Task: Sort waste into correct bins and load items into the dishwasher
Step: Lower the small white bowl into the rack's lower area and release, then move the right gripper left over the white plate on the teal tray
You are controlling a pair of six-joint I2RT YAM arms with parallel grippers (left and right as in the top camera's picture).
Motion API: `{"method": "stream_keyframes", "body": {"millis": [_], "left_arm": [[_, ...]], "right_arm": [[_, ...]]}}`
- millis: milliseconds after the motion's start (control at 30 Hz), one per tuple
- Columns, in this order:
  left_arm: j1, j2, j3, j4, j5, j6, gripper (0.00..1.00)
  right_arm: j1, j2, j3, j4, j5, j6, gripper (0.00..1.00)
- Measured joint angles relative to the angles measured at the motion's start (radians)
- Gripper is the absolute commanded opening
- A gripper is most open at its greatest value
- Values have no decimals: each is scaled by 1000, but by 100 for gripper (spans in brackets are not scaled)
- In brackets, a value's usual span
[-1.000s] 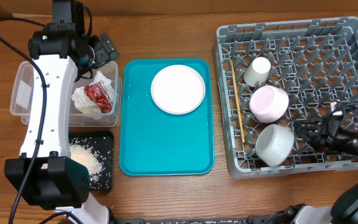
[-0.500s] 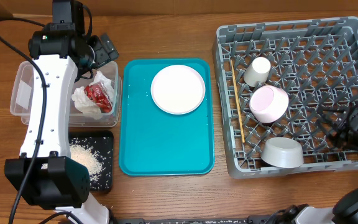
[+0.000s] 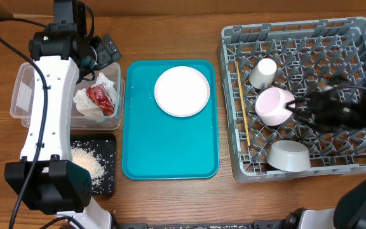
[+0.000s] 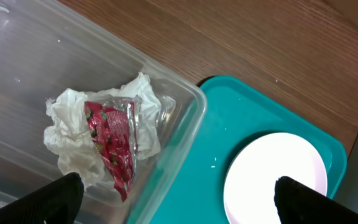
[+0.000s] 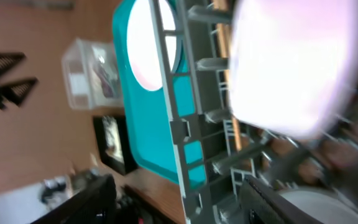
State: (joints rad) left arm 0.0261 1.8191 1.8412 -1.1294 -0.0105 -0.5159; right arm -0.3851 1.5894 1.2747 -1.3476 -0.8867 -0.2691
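We record the left gripper [image 4: 179, 182] above the far corner of the clear tub [image 3: 24, 95], its jaws spread wide with nothing between them. Inside the tub lies the crumpled napkin [image 4: 73, 137] with the red wrapper [image 4: 112, 142] resting on top of it. The black tray [image 3: 108, 173] sits in front of the tub and holds the loose crumbs [image 3: 86, 162].

The teal tray [image 3: 170, 159] lies between the tub and the grey rack [image 3: 361, 38]. The round plate [image 3: 182, 91] rests flat on the far half of the teal tray.

In the rack we note the cream cup [image 3: 264, 72] towards the far left, the pink bowl [image 3: 273, 105] just in front of it, and a pale bowl [image 3: 289, 156] turned mouth down at the near edge. The chopsticks [image 3: 242, 108] lie along the rack's left side.

The right gripper [image 5: 178, 182] is over the rack just beside the pink bowl, on its right. Its jaws stand apart and grip nothing, though both views of it are blurred
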Motion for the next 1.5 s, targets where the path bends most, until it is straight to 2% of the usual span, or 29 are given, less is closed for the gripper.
{"method": "stream_keyframes", "body": {"millis": [133,267,467,700,967,1167,1400,1500], "left_arm": [[0,0,0,0,0,0,100],[0,0,0,0,0,0,100],[0,0,0,0,0,0,100],[0,0,0,0,0,0,100],[0,0,0,0,0,0,100],[0,0,0,0,0,0,100],[0,0,0,0,0,0,100],[0,0,0,0,0,0,100]], "right_arm": [[188,0,1,119,48,95,66],[395,0,2,269,175,225,66],[760,0,2,489,472,389,66],[992,7,2,672,740,457,73],[1086,133,3,872,937,475,85],[1085,285,3,966,949,478,84],[1085,391,3,996,916,477,75],[1085,394,3,993,914,480,57]]}}
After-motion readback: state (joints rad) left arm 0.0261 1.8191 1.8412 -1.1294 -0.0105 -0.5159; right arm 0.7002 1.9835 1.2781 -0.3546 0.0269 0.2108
